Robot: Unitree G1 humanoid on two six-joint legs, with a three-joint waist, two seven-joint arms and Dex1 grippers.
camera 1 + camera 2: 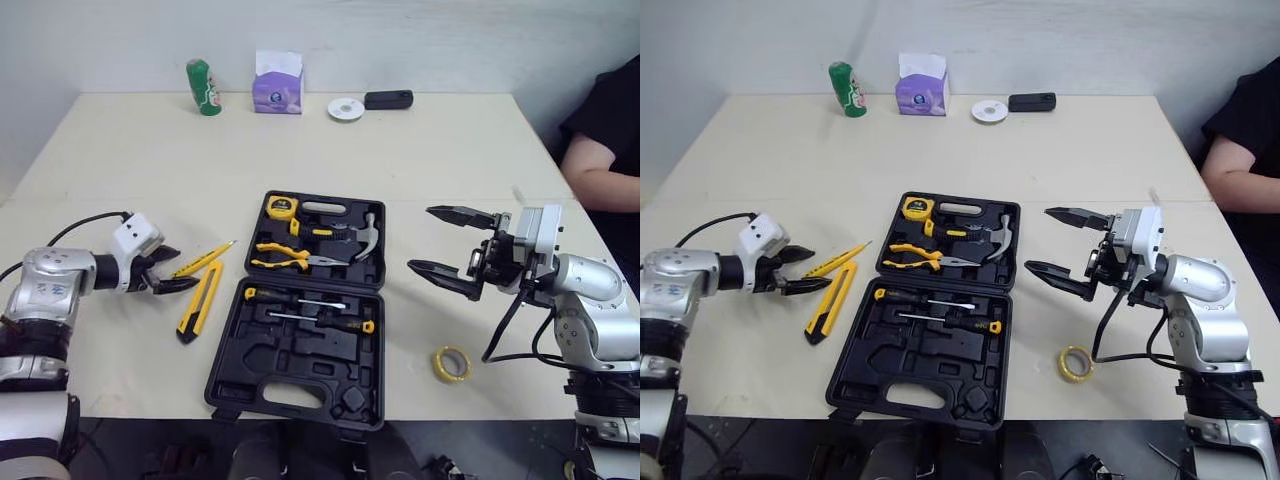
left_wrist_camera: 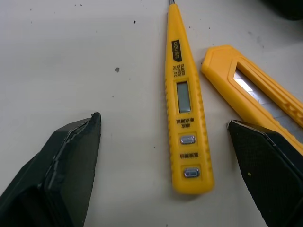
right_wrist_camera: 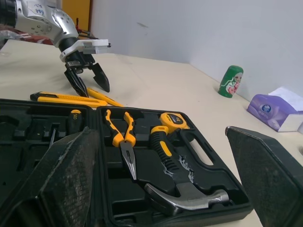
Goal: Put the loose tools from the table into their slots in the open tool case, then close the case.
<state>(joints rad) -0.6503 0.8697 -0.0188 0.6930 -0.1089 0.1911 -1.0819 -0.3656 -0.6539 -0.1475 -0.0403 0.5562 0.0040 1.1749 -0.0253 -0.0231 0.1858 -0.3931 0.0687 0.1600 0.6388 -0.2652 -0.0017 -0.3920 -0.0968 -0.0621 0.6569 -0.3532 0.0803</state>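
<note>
My left gripper (image 1: 183, 268): fingers wide apart, holding nothing, low over the table at 9 o'clock from the case.
Yellow plastic tester pen (image 2: 187, 109): flat on the table, its butt end between my left fingers (image 2: 71, 161), touching neither.
Writing on pen: a black label that looks like "deli", and a small grey window; the small print by the two buttons I cannot read.
Yellow utility knife (image 1: 200, 302): just beside the pen, at its 5 o'clock.
Open black plastic tool case (image 1: 300, 362): table centre, lid flat; it holds a yellow tape measure (image 1: 282, 208), yellow-handled pliers (image 1: 285, 257), a steel claw hammer (image 1: 362, 238) and two screwdrivers (image 1: 300, 300).
My right gripper (image 1: 421, 238): wide open, empty, at 3 o'clock from the case.
Yellow roll of tape (image 1: 451, 363): loose, at 4 o'clock from the case.
</note>
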